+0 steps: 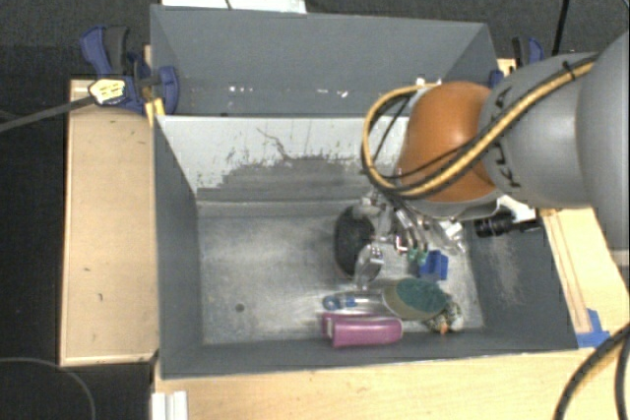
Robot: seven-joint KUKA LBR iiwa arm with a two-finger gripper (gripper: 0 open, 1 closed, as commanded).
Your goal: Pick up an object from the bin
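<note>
near wall: purple tube-like piece point(362, 330) lies flat along it, right of centre.
just behind: dark green disc point(417, 297) to the right and a small clear-and-blue bit point(345, 302) to the left. All three sit close together.
blue piece point(430, 264): just beyond the disc, under the wrist.
gripper point(374, 261): low over the floor, just beyond that cluster.
black rounded lump point(348, 241): just left of the gripper, maybe touching; we can't say for sure.
grip state: we cannot tell whether it's wide or narrow. We see nothing held.
step: we read this as the approach stage, with no grasp made yet.
likely target: the black lump, judged by proximity only.
next move: we'd centre the lump in the grip, close, then lift straight up. The round shape may squirt out.
bin point(256, 261): left and far floor are bare.
</note>
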